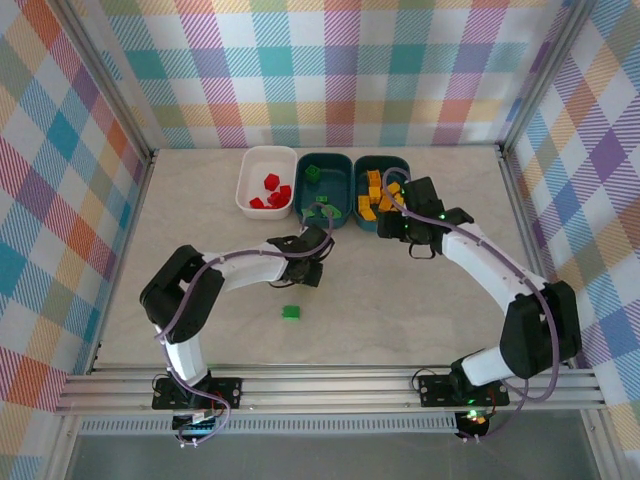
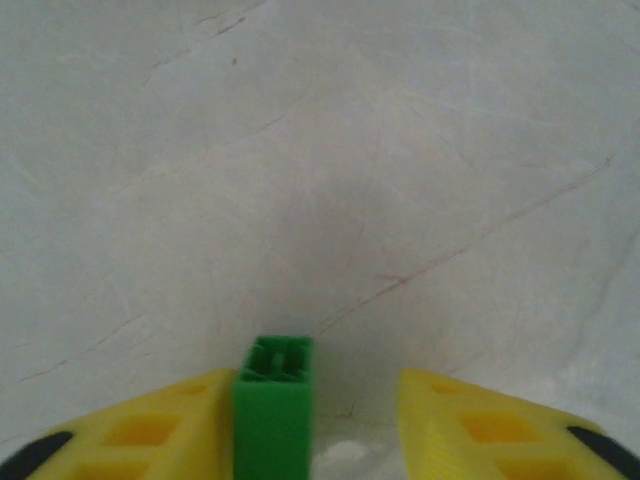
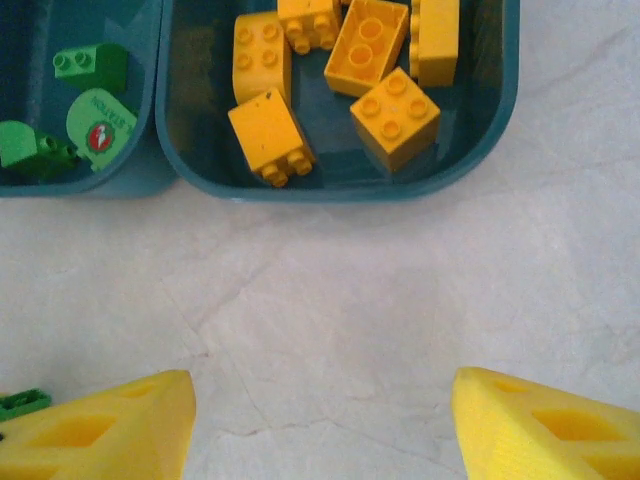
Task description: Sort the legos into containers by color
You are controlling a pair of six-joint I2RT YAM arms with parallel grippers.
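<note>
Pale tabletop (image 1: 200,220); left arm (image 1: 240,268) bent, left gripper (image 2: 315,390) straddling green lego (image 2: 274,405).

We see three tubs side by side, white tub (image 1: 243,190) holding red bricks (image 1: 272,190), middle teal tub (image 1: 301,185) green bricks (image 1: 312,173), right teal tub (image 3: 340,180) yellow bricks (image 3: 394,117), one loose green brick (image 1: 291,313) well apart in front, another green brick (image 2: 273,400) on end.

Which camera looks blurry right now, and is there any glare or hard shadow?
Left wrist view: soft, the green brick and left pincer's fingers fuzzy near the lens. Right wrist view: sharper, studs on the yellow bricks crisp. Top view: even light on the table, faint shadows, no glare.
</note>
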